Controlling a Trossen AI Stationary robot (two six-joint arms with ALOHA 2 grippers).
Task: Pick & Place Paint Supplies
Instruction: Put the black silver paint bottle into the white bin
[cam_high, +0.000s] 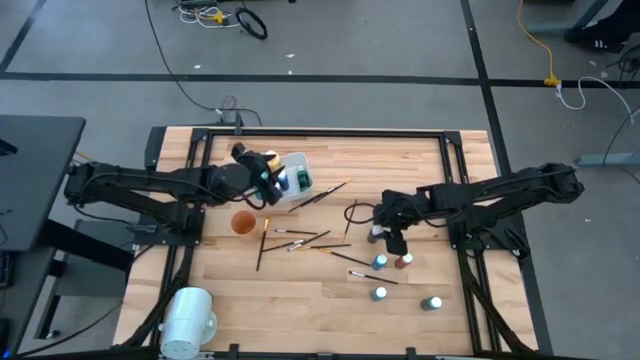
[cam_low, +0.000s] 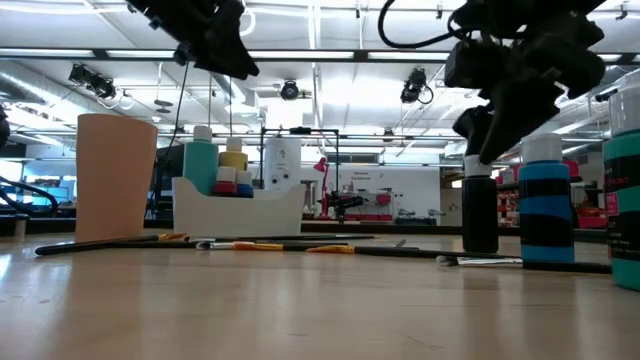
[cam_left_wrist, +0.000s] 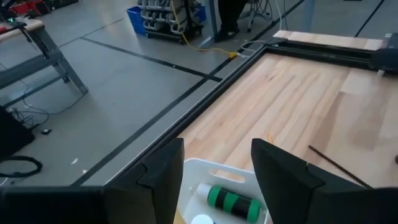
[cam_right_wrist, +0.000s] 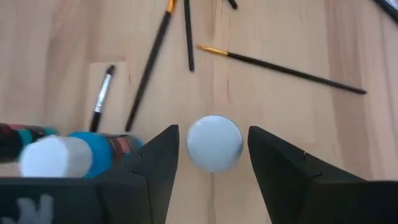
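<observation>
L→R across the table, high view.

L gripper (cam_high: 268, 170): over the white tub (cam_high: 300, 160) near the table's back edge. Jaws part open, nothing between them. L wrist view looks past both fingers (cam_left_wrist: 163, 174) into the tub, where a green-banded bottle (cam_left_wrist: 229, 200) lies on its side. Low view shows more bottles upright in the tub (cam_low: 222, 170), so part of the job looks done. Orange cup (cam_high: 242, 222) sits just in front of the tub.

Mid table: brushes (cam_high: 300, 240) scattered, some crossing. Thin, light, stiff, lying flat on wood, so awkward to get under. I'd pinch mid-handle, across the shaft, not at the bristles. They may roll or pivot if taken off-centre.

R gripper (cam_high: 395, 238): above the bottle cluster right of centre, other bottles (cam_high: 380, 262) close by, two more (cam_high: 432, 302) nearer the front edge. Jaws part open, holding nothing. R wrist view: a white cap (cam_right_wrist: 214, 143) sits right between the fingers (cam_right_wrist: 158, 158), seen from above, no contact visible. Looks lined up for a descent onto that bottle.

Handling guess: bottles small, light, rigid plastic, smooth sides, so slippery and easy to tip. Grip body just below the cap, squarely across. Neighbour with blue body (cam_right_wrist: 93, 152) lies v. close to one finger; could get knocked on the way down.
</observation>
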